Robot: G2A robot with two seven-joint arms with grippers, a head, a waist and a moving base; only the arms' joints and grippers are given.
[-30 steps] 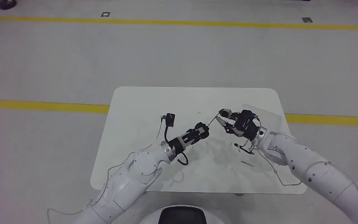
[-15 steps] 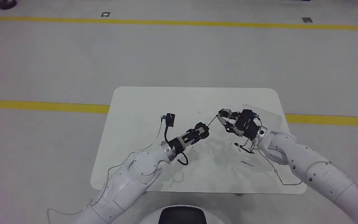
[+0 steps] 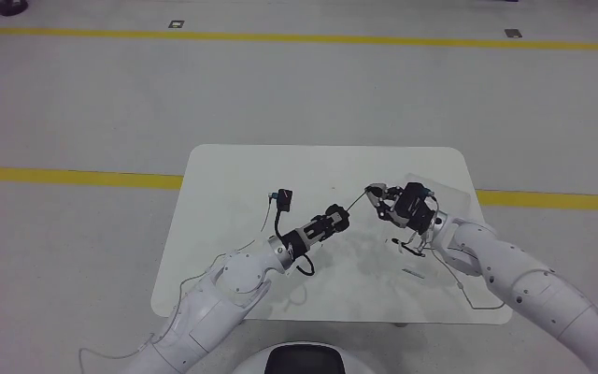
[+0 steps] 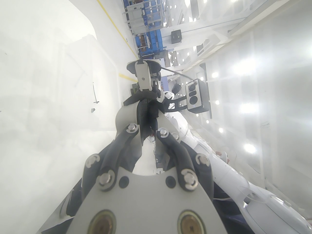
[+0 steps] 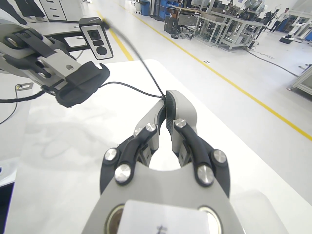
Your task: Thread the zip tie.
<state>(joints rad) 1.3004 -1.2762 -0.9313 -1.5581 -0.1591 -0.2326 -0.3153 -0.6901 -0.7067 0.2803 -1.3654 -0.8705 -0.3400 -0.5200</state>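
The right gripper (image 5: 165,105) is squeezed shut, and it pinches the zip tie (image 5: 146,68) right at its tips. The tie is thin and black. From that pinch, one part sticks up and away into the air. The other part bends over to the left gripper (image 5: 101,79), which is close by. The left gripper looks shut on that end too. So the tie hangs in the air between the two grippers, above the white table (image 5: 219,142). I cannot tell if the end has gone through the little hole yet.

What could go wrong? I think the tie could slip out, because each gripper holds only a tiny bit of it. If one arm pulls too hard, the tie may pop free and fall onto the table. The loose part is bendy, so it could wobble and miss the hole. If the arms push together too much, the tie could fold into a kink. The grippers are near each other, so they might bump.
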